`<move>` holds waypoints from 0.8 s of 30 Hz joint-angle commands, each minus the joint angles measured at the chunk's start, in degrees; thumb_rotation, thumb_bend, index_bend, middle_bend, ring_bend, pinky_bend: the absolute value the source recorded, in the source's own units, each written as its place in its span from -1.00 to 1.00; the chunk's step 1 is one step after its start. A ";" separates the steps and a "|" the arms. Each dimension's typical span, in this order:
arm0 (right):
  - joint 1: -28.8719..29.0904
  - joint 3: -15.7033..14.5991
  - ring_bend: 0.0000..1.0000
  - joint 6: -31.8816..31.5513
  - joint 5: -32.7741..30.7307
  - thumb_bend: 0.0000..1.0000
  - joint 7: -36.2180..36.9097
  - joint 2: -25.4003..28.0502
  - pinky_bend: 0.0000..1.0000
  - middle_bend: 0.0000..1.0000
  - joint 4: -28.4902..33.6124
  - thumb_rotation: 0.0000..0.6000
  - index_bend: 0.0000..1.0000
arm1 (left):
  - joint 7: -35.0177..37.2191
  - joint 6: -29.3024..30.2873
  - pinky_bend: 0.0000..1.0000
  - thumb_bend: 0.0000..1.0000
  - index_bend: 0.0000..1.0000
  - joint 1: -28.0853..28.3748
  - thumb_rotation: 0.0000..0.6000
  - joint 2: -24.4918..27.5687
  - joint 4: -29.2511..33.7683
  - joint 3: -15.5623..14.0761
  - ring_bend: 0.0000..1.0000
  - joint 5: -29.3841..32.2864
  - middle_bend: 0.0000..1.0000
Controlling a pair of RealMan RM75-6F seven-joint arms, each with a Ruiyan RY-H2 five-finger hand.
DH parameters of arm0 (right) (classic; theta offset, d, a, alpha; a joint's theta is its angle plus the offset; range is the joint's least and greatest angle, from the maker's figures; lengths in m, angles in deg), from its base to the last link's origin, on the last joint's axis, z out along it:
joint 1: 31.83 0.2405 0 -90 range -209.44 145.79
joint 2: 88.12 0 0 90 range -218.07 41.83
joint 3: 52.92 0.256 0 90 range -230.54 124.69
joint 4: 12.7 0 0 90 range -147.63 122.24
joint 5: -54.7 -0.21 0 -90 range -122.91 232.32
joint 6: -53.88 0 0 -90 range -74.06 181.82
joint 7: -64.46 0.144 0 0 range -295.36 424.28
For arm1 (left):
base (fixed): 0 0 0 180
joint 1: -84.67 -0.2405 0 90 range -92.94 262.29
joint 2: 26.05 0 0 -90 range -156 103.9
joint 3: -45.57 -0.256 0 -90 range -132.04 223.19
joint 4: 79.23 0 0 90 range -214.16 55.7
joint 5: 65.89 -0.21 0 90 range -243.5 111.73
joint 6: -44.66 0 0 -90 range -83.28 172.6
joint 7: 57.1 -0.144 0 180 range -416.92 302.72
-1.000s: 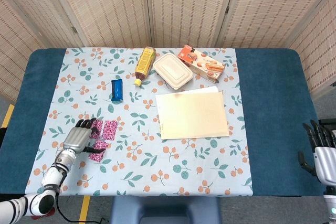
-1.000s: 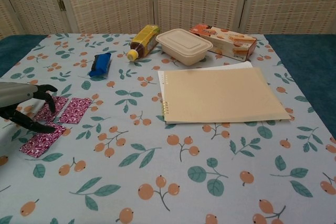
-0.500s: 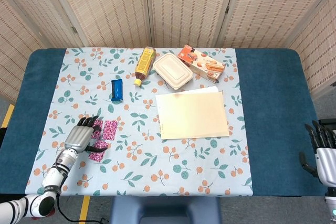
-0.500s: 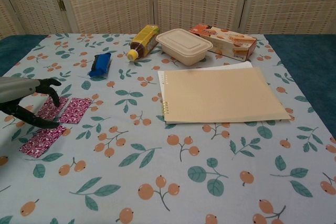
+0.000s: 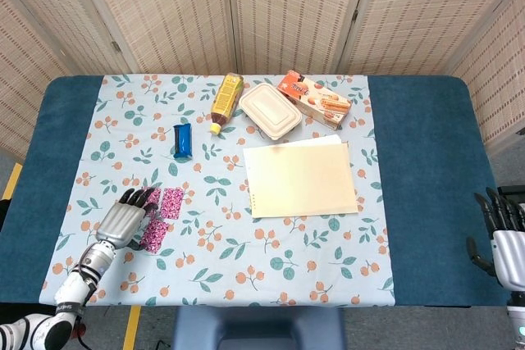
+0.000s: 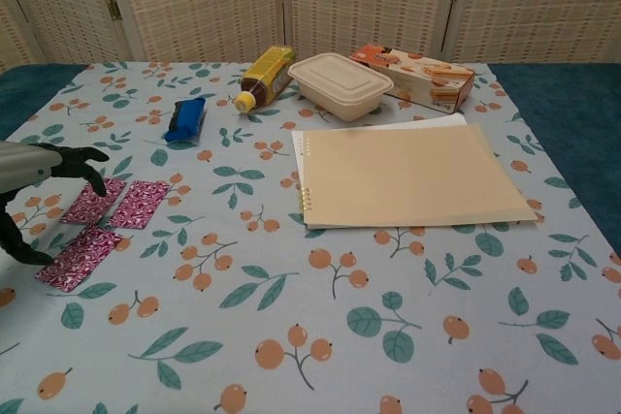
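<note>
The left robot hand (image 6: 34,191) is seen spread above three flat, glossy magenta patterned packets (image 6: 107,220) at the counter's (image 5: 426,161) near-left; nothing appears to be gripped, though contact with the nearest packet cannot be judged. The right robot hand (image 5: 502,231) is held with fingers apart off the counter's right edge. A floral cloth (image 5: 246,268) covers the counter.

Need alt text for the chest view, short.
The robot's left hand hovers, fingers spread, over three magenta patterned packets at the left edge of a floral tablecloth. Further back lie a blue wrapped bar, a toppled bottle, a lidded container, a snack box and a spiral notebook.
</note>
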 commanded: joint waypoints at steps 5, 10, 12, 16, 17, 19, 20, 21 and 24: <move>-0.09 -0.12 -1.00 -0.20 0.22 -0.01 0.09 -0.05 -1.00 -1.00 -0.03 1.00 -1.00 | -1.74 -1.31 -1.00 -0.59 -0.47 0.04 1.00 -0.12 -0.35 -1.04 -1.00 0.03 -1.00; -0.35 -0.20 -1.00 -0.50 0.22 -0.01 0.45 -0.11 -1.00 -1.00 -0.24 1.00 -1.00 | -3.49 -1.83 -1.00 -0.59 -0.48 0.19 1.00 -0.35 -0.47 -1.58 -1.00 0.26 -1.00; -0.42 -0.22 -1.00 -0.61 0.29 -0.01 0.49 -0.12 -1.00 -1.00 -0.29 1.00 -1.00 | -3.96 -1.71 -1.00 -0.59 -0.48 0.13 1.00 -0.59 -0.67 -1.65 -1.00 0.32 -1.00; -0.45 -0.25 -1.00 -0.72 0.45 -0.01 0.63 -0.19 -1.00 -1.00 -0.38 1.00 -1.00 | -4.65 -1.98 -1.00 -0.59 -0.48 0.25 1.00 -0.94 -0.84 -1.60 -1.00 0.82 -1.00; -0.45 -0.27 -1.00 -0.71 0.47 -0.01 0.66 -0.21 -1.00 -1.00 -0.42 1.00 -1.00 | -4.85 -2.04 -1.00 -0.59 -0.48 0.30 1.00 -1.01 -0.91 -1.57 -1.00 0.94 -1.00; -0.50 -0.29 -1.00 -0.73 0.46 -0.01 0.75 -0.23 -1.00 -1.00 -0.50 1.00 -1.00 | -5.15 -2.24 -1.00 -0.59 -0.49 0.43 1.00 -1.22 -1.13 -1.41 -1.00 1.44 -1.00; -0.52 -0.30 -1.00 -0.74 0.45 -0.01 0.80 -0.25 -1.00 -1.00 -0.54 1.00 -1.00 | -5.42 -2.43 -1.00 -0.59 -0.50 0.52 1.00 -1.31 -1.24 -1.35 -1.00 1.83 -1.00; -0.53 -0.29 -1.00 -0.74 0.42 -0.01 0.83 -0.27 -1.00 -1.00 -0.59 1.00 -1.00 | -5.61 -2.50 -1.00 -0.59 -0.50 0.58 1.00 -1.41 -1.31 -1.31 -1.00 2.06 -1.00; -0.58 -0.29 -1.00 -0.74 0.36 -0.01 0.90 -0.30 -1.00 -1.00 -0.66 1.00 -1.00 | -6.19 -2.68 -1.00 -0.59 -0.51 0.70 1.00 -1.71 -1.51 -1.31 -1.00 2.60 -1.00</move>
